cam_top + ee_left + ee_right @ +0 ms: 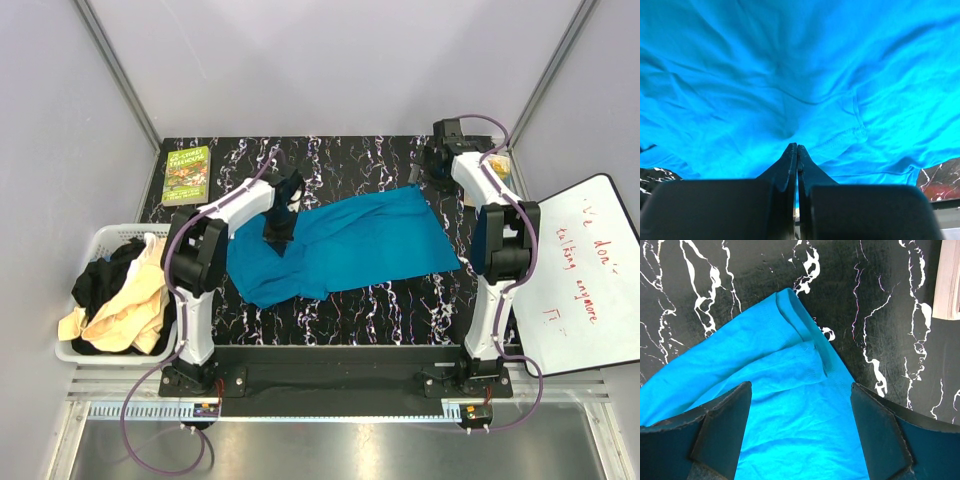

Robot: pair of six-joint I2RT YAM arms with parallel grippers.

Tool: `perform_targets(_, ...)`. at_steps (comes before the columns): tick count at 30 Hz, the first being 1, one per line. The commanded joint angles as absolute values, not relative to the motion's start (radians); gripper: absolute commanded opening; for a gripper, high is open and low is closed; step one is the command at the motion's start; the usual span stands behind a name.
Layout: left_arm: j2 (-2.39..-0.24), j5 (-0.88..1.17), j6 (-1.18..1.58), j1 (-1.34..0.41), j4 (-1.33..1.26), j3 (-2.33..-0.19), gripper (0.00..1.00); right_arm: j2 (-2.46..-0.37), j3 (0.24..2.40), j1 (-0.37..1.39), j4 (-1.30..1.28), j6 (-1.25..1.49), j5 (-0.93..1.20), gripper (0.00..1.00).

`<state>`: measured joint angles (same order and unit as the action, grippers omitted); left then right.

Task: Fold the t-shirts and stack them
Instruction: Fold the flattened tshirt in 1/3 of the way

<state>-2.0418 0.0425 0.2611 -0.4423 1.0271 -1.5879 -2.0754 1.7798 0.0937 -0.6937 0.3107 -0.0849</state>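
We see the teal t-shirt [350,245] lying flat in the middle of the black, white-veined bench [330,315]. It is a plain bright blue with soft shallow creases across it. It forms a long, roughly rectangular shape. Its long axis runs across the bench from the near left, in front of the left arm, up to the far right, tilted slightly away from the arms at the right end. The left end is rounded and uneven. The far right end comes to a corner, where the right wrist view shows a stitched hem folded over on itself.

The left fingers [796,147] are clenched tight, with their tips down against the left part of the cloth. Wrinkles run toward that spot, but we cannot tell whether any fabric is caught between them. The right fingers [800,387] are spread wide and released, hanging above the far right corner without gripping it.

Off the left edge of the bench, the black and cream t-shirts [125,290] lie heaped and unfolded in the white basket [100,238]. A green book [187,174] lies at the far left corner.
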Motion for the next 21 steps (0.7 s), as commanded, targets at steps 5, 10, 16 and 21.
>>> perform_targets(5,-1.994,0.043,0.258,-0.462,1.023,-1.565,0.0,-2.091,1.784,0.094,-0.69,0.308,-0.041,0.84)
perform_targets(10,-2.023,0.002,0.282,-0.413,1.022,-1.663,0.0,-2.15,1.83,0.098,-0.693,0.299,0.023,0.16)
perform_targets(16,-2.146,-0.044,0.287,-0.344,1.081,-1.85,0.0,-2.259,1.931,0.112,-0.707,0.279,0.006,0.0)
perform_targets(21,-2.238,-0.077,0.293,-0.287,1.132,-1.936,0.0,-2.345,2.032,0.114,-0.71,0.273,0.006,0.0)
